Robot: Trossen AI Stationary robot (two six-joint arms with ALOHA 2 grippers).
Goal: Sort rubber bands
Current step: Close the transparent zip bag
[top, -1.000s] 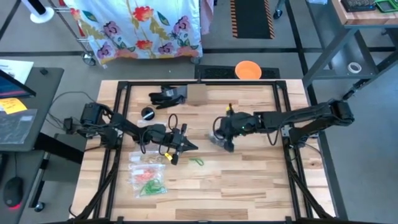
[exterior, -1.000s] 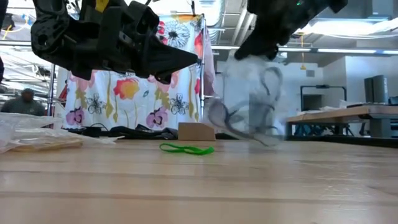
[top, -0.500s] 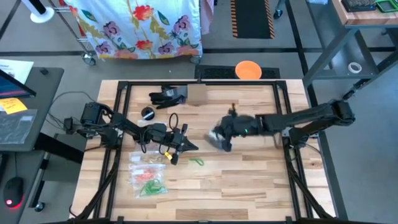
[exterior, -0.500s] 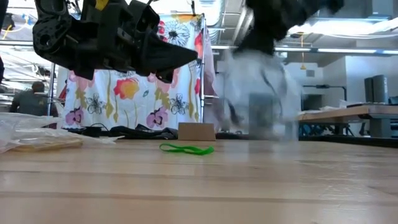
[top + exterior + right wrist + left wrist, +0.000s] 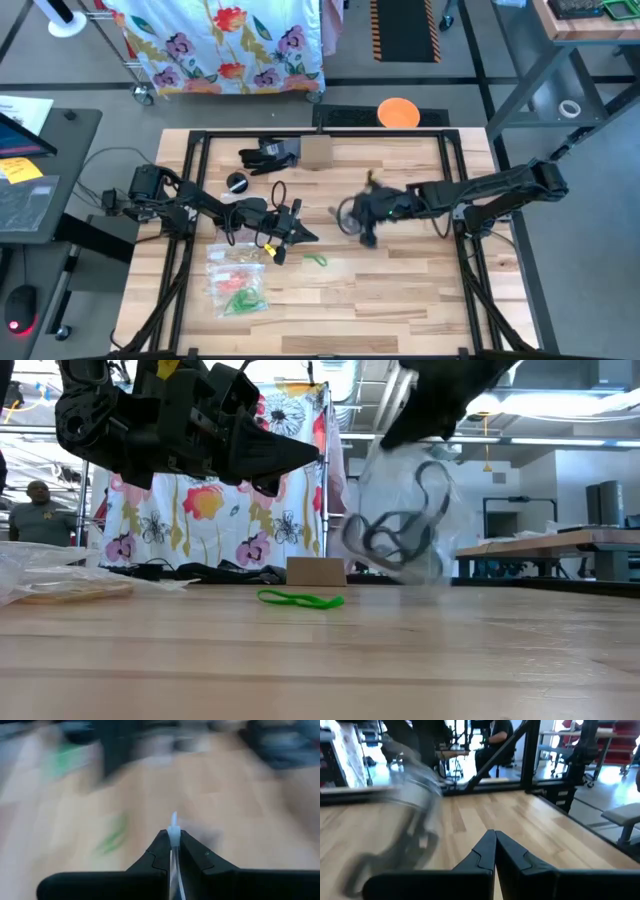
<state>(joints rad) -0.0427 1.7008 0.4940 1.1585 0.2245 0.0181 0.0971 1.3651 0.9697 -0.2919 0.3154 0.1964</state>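
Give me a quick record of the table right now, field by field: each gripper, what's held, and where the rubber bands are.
left gripper: shut, empty, above the table left of centre
right gripper: shut on clear bag, raised near the table's middle
clear bag: hanging above the table, dark rubber bands inside
green rubber band: lying loose on the table, below the left gripper
filled bags: flat at the table's front left, with orange, red and green bands inside
table: light wood
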